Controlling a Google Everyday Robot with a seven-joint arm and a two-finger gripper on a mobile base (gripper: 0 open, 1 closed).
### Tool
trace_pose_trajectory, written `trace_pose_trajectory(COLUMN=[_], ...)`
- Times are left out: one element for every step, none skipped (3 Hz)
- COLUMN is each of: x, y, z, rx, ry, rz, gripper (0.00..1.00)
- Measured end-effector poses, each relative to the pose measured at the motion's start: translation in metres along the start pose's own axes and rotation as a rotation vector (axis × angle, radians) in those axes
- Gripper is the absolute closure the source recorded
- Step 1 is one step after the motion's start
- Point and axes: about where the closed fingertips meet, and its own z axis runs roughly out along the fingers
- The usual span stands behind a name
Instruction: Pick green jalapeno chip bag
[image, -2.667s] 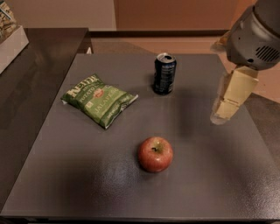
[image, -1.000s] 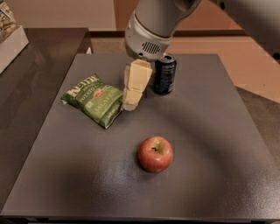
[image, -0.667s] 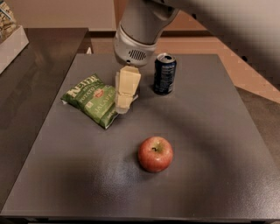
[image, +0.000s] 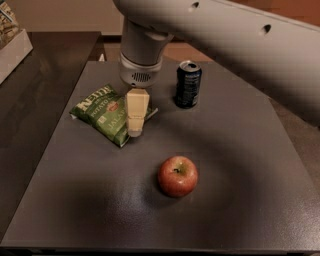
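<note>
Hand (image: 135, 131) shifted left — now over green jalapeno chip bag (image: 100, 112) rt edge; grip can't tell.

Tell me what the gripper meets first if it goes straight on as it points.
Probably the green jalapeno chip bag: the gripper points down over the bag's edge, though depth is unclear.

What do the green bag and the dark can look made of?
The green jalapeno chip bag looks like thin, slightly glossy plastic film: creased and crinkled. The can looks metal, probably aluminium: silvery rim, glossy dark wall. The gripper hangs over the bag's can-side edge.
</note>
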Motion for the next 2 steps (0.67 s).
trace_pose_trajectory(x=[0.000,-0.007], y=[-0.003,-0.003], z=[0.013,0.024], rx=[0.001,-0.042], ry=[0.052,0.083], rz=[-0.015,-0.054], gripper=[0.00,0.00])
